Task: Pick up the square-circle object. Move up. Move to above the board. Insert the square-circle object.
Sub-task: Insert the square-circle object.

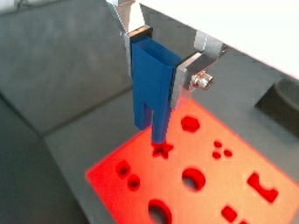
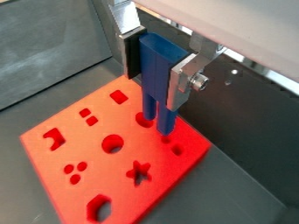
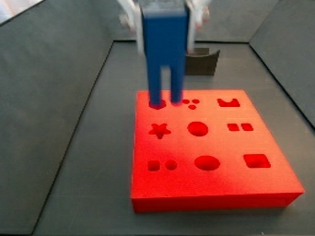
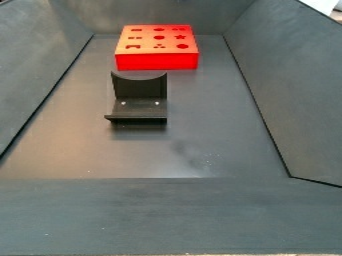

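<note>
My gripper (image 1: 156, 66) is shut on the square-circle object (image 1: 152, 96), a tall narrow blue block that hangs upright between the silver fingers. Both wrist views show it, and the gripper (image 2: 155, 70) also grips the block (image 2: 156, 92) there. The block's two-pronged lower end sits over one edge row of cut-outs on the red board (image 1: 222, 188), (image 2: 170, 166). In a side view the gripper (image 3: 164, 9) holds the block (image 3: 164, 51) above the far left corner of the board (image 3: 227, 146). I cannot tell whether the block touches the board. Another side view shows the board (image 4: 158, 58) and the dark grey holder.
The dark grey U-shaped holder (image 4: 138, 100) stands on the floor in front of the board, and it shows behind the board in a side view (image 3: 204, 60). Sloping grey walls (image 4: 40, 90) enclose the floor on both sides.
</note>
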